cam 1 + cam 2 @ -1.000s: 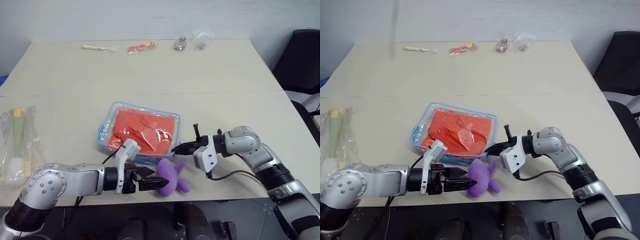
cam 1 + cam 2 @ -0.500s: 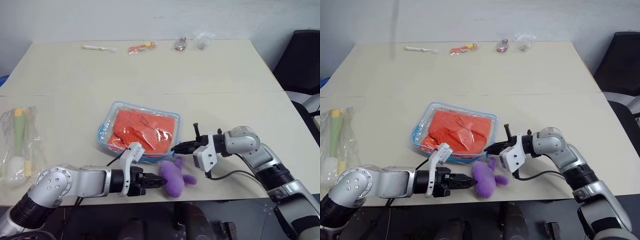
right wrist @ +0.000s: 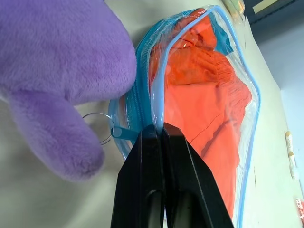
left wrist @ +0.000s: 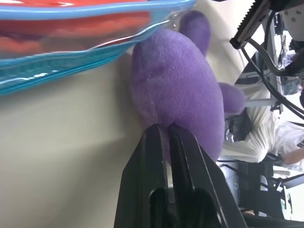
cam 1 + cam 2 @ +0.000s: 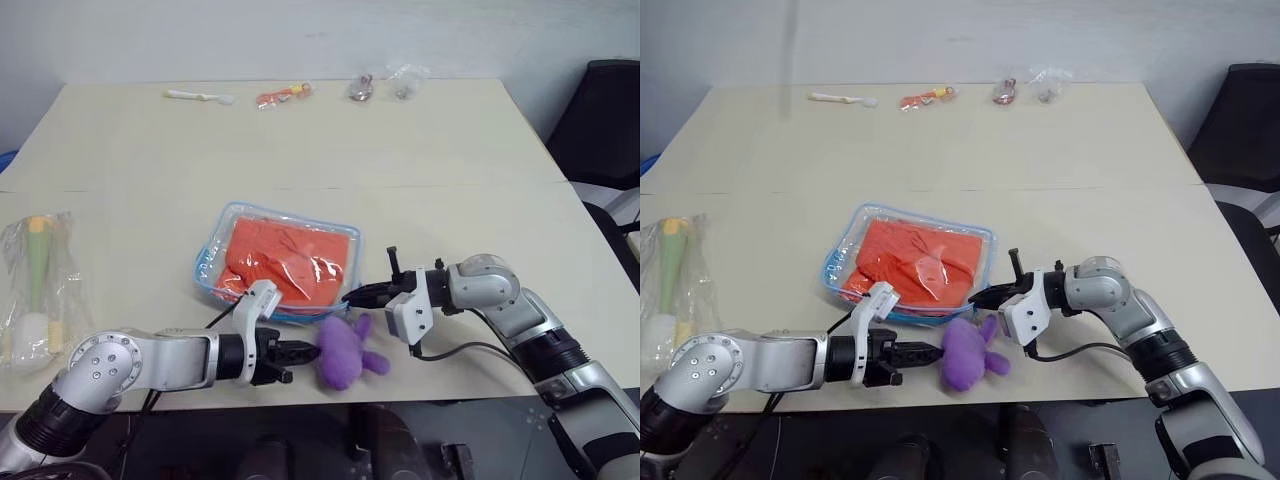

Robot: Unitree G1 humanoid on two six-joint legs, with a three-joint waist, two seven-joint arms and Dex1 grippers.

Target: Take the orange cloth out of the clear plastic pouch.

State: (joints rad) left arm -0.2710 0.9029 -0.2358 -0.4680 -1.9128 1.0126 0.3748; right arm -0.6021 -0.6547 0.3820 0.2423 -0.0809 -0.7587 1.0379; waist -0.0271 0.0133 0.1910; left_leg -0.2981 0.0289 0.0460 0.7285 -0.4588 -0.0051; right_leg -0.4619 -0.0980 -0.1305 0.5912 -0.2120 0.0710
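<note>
Cloth (image 5: pixel 285 256) of bright orange lay folded inside the clear pouch (image 5: pixel 214 250) with light blue zipper trim, which sat flat on the pale table (image 5: pixel 420 160) near its front edge, between the two arms. The right gripper (image 5: pixel 352 296) reached in from the right, its black fingers pressed together at the pouch's near right corner; in the right wrist view the tips met on the blue trimmed edge (image 3: pixel 156 107), beside a small wire ring and blue tab (image 3: pixel 114 131) of the zipper, so it appeared to pinch the pouch there. The left gripper (image 5: pixel 308 353) lay low along the front of the table, pointing right, with its fingers drawn nearly together; in the left wrist view the tips (image 4: pixel 164 135) touched the side of a small purple plush toy (image 5: pixel 343 351), though whether any plush was caught between them could not be told. The toy sat just in front of the pouch, touching its blue edge, and just below the right gripper. Off to the far left of the table lay a thin clear bag (image 5: pixel 38 290) holding a green-and-white brush. Along the far edge of the table sat a white stick-like item (image 5: pixel 197 96), a small orange-red packet (image 5: pixel 283 95) and two little clear packets (image 5: pixel 385 84), all well apart from the pouch.
</note>
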